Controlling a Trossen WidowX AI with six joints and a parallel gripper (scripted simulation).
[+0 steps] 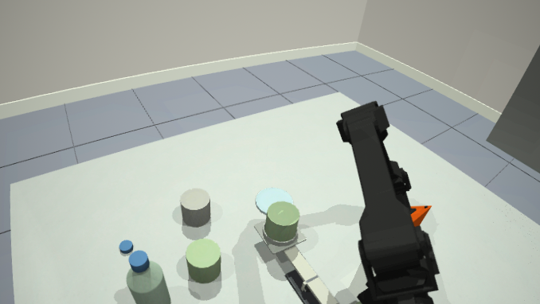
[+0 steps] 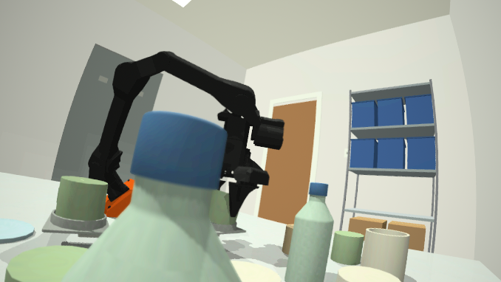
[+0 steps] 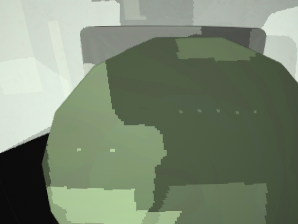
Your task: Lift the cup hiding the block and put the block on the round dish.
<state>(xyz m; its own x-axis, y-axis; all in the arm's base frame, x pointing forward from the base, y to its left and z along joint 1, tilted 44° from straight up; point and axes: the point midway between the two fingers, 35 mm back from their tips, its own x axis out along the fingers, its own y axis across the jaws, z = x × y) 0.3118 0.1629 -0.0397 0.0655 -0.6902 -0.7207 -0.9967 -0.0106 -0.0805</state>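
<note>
One green cup (image 1: 282,223) (image 2: 82,199) stands upright on one pan of the balance (image 1: 304,267) (image 2: 49,228). The other green cup (image 2: 219,207) (image 3: 135,135) is at the opposite end, partly behind the near bottle in the exterior view, and fills much of the wrist view. My gripper (image 2: 225,207) is shut on this second cup, with the fingers around its sides. Its base is at or very near its pan. The pale blue round dish (image 1: 271,197) (image 2: 14,230) lies beside the first cup's pan, with no cup held over it. The block is not visible.
A green cylinder (image 1: 203,260) and a grey cylinder (image 1: 195,208) stand left of the balance. A blue-capped bottle (image 1: 148,282) (image 2: 162,221) and a loose blue cap (image 1: 126,246) are farther left. Another bottle (image 2: 309,236), a green cylinder (image 2: 347,248) and a beige cup (image 2: 385,252) stand at right in the exterior view.
</note>
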